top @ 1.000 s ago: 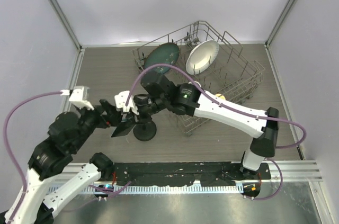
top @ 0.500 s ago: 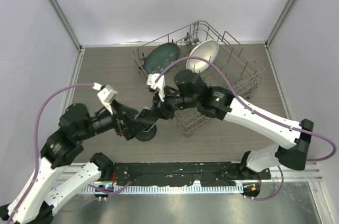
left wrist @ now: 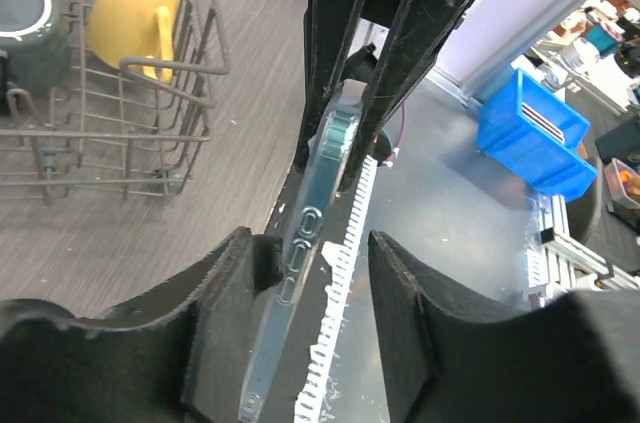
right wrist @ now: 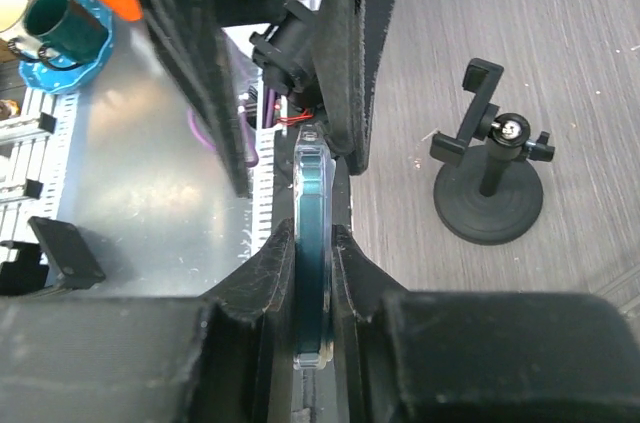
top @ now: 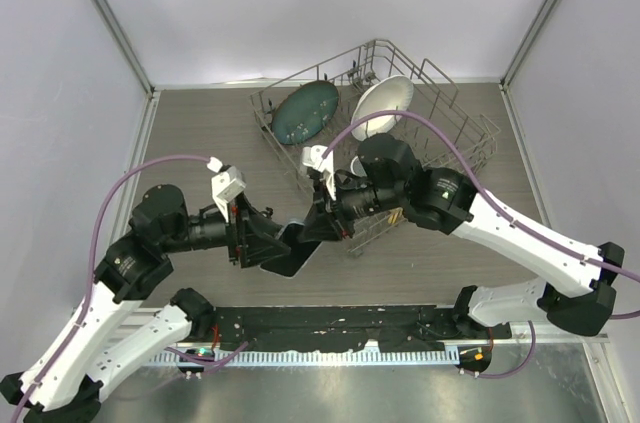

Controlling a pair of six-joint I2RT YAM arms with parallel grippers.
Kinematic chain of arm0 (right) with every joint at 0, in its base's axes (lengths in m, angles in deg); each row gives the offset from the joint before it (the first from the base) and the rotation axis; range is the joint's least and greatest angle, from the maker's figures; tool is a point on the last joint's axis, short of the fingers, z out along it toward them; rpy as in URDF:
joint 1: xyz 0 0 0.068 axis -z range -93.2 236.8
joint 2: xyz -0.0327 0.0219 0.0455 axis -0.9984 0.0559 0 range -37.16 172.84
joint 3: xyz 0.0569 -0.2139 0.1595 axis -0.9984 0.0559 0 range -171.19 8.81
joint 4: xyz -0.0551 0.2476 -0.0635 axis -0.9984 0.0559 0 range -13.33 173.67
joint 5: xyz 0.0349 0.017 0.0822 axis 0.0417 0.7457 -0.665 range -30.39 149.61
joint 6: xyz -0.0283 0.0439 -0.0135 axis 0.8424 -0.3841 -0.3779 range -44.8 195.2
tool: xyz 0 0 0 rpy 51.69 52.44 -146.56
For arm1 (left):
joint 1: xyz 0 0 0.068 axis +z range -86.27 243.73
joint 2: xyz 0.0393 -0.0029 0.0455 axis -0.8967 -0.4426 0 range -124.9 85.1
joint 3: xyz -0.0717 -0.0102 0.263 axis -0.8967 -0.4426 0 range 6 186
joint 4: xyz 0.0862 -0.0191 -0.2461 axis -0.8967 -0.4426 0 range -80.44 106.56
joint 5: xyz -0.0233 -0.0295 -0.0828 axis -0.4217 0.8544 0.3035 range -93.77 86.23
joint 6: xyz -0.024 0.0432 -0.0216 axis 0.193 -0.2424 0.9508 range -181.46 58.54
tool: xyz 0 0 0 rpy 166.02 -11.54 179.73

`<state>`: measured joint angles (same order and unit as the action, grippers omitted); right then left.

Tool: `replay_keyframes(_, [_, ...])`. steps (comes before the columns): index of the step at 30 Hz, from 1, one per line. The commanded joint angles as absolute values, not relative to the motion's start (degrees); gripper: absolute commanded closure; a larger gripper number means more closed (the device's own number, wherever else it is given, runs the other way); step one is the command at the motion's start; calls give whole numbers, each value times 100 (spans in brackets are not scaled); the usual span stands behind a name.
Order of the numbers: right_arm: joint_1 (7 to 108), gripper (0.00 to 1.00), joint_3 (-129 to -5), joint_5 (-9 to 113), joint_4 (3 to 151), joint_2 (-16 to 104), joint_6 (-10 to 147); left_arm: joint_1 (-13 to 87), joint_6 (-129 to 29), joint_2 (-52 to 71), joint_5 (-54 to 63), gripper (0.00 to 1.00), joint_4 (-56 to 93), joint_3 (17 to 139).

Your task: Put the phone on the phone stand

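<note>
The phone is edge-on, a thin dark slab in a clear case, clamped between my right gripper's fingers. In the left wrist view the phone runs between my left gripper's fingers; the left finger touches it and the right finger stands apart, so this gripper is open. From above, the phone bridges my left gripper and my right gripper. The phone stand, black with a round base and cradle arm, stands on the table right of the phone in the right wrist view; from above it is hidden.
A wire dish rack stands at the back right with a dark green plate and a white plate. A yellow mug sits in the rack. A blue bin lies beyond the table's near edge.
Both grippers have moved right, the left one also toward the near edge, meeting over the spot where the stand stood. The phone now spans both grippers, and the stand no longer shows from above.
</note>
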<state>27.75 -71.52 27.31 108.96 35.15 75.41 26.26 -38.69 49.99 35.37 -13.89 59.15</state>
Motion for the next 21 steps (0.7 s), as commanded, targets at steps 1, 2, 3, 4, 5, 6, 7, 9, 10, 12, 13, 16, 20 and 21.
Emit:
replay_keyframes(1, [2835,99,-7310,2489,9708,3174,7169,2594,-3861,4792,4264,53,-1341,5751])
replay_keyframes(2, [2835,99,-7293,2437,9610,3166,7020,2594,-3861,4775,4272,56,-1349,5742])
replay_keyframes(3, [2844,99,-7319,2445,9540,3192,6967,2594,-3869,4731,4325,57,-1349,5733])
replay_keyframes(4, [2835,99,-7336,2471,9452,3209,6914,2594,-3869,4722,4369,58,-1349,5733])
replay_keyframes(5, [2844,99,-7354,2454,9416,3218,6844,2594,-3878,4722,4413,59,-1349,5724])
replay_keyframes(6, [2844,99,-7354,2454,9381,3210,6808,2594,-3878,4731,4465,59,-1341,5724])
replay_keyframes(7, [2844,99,-7345,2445,9276,3210,6756,2594,-3887,4739,4483,59,-1341,5716])
replay_keyframes(9, [2844,99,-7302,2331,9179,3227,6659,2594,-3913,4766,4640,68,-1315,5698])
replay_keyframes(10, [2844,99,-7284,2322,9118,3227,6641,2585,-3922,4818,4633,77,-1306,5698])
replay_keyframes(12, [2844,99,-7231,2366,9108,3227,6623,2594,-3913,4906,4476,100,-1305,5698])
replay_keyframes(13, [2844,99,-7196,2392,9056,3210,6615,2594,-3922,5028,4362,100,-1297,5672])
replay_keyframes(16, [2844,93,-7056,2681,8907,3139,6475,2594,-3774,5266,4159,100,-1095,5576])
replay_keyframes(20, [2844,33,-6406,3148,7872,2876,5685,2585,-3326,5749,3754,100,-332,5329])
replay_keyframes(21, [2844,25,-6039,3218,7521,2754,5474,2594,-3220,5794,3737,100,-199,5285])
